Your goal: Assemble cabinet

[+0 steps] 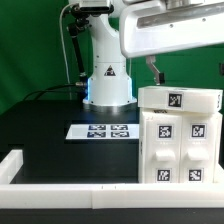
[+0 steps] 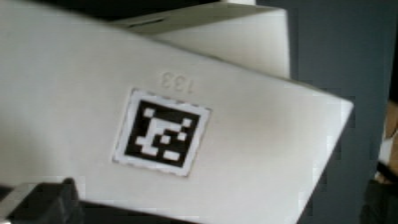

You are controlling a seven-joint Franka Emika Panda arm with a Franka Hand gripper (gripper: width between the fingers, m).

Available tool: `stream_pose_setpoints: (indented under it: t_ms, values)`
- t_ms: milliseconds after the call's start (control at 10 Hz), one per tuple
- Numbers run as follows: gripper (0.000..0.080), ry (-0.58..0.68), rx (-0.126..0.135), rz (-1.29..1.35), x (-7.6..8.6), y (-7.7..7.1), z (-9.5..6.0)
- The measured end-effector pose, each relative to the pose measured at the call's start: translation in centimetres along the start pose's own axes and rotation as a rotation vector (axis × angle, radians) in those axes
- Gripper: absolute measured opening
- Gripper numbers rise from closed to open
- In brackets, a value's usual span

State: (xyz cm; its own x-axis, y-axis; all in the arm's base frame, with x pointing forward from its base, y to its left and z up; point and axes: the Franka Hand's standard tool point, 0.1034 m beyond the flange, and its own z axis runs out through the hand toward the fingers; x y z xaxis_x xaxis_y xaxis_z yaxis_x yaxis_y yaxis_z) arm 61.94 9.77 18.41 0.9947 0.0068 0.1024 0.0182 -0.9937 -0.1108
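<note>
The cabinet is a large white boxy shell standing at the exterior view's right. It has a tag on its top and several tags above and below the small blocks on its front. My gripper hangs just above the cabinet's top, near its left back edge, and is partly hidden behind the white arm link. In the wrist view a white tagged face of the cabinet fills the picture very close up. One dark finger shows at one edge and a dark sliver at the opposite edge. My gripper looks open, holding nothing.
The marker board lies flat on the black table in front of the robot base. Long white border rails run along the front and the left. A green wall is behind.
</note>
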Motion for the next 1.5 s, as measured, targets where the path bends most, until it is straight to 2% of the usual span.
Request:
stream_pose_setpoints:
  t_ms: [400,1100,1500]
  values:
    - [0.0797,-0.024,-0.004,-0.189,-0.1,0.2,0.1]
    - [0.0797,-0.025,-0.005,-0.815,-0.8,0.9,1.1]
    - [0.0797,-0.031,-0.01,-0.835,-1.6,1.6,2.5]
